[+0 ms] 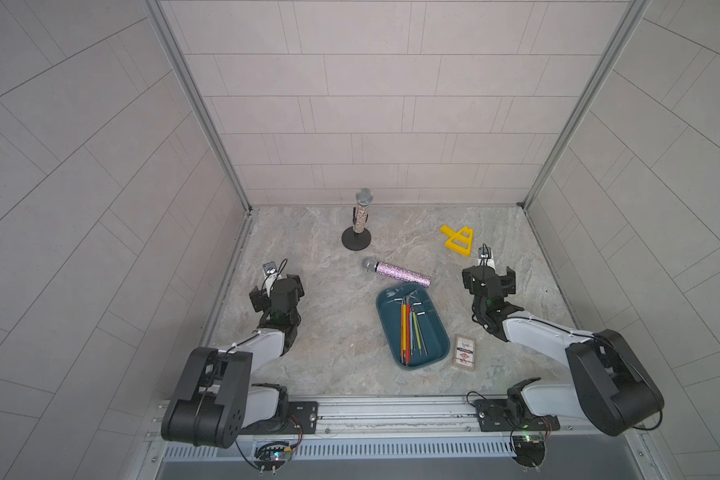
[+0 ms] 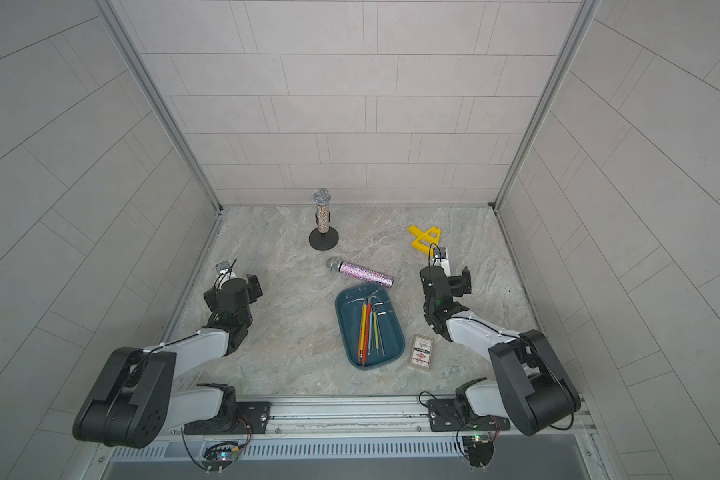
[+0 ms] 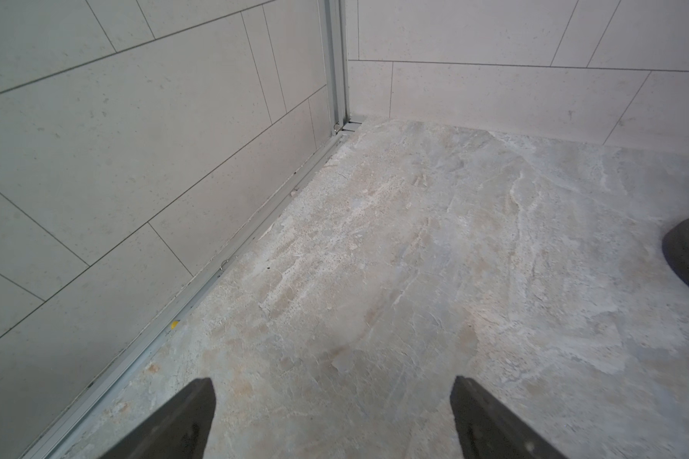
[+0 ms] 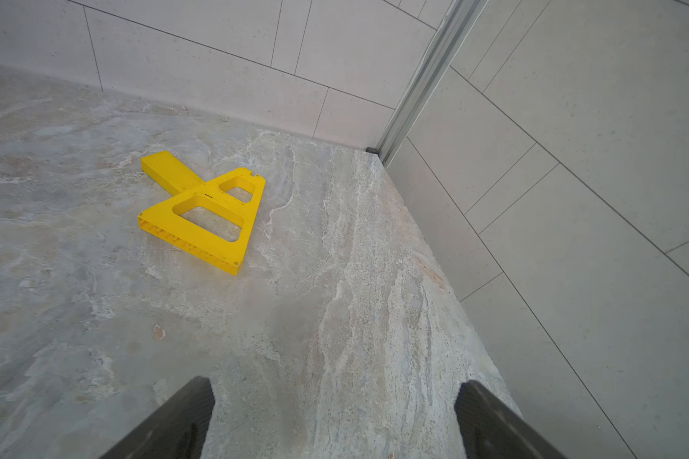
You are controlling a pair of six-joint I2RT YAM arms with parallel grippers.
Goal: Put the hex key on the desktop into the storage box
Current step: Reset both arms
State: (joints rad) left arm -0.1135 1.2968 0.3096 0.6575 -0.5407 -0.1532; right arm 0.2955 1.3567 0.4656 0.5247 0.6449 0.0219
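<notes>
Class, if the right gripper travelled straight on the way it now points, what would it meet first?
Probably bare desktop: the open right gripper tilts down at empty surface, with the yellow triangular piece off to one side. Depth is uncertain.

glitter mic [image 1: 361, 214] standing upright in round black base [image 1: 356, 242], toward back wall | pink glitter mic [image 1: 395, 272] lying flat further forward, mesh head pointing left, sitting apart from that base | yellow plastic triangle frame [image 1: 457, 248] lying flat near back-right corner | printed card box [image 1: 464, 352] lying flat front-right | grey tiled walls [image 1: 350, 104] closing in three sides
</notes>
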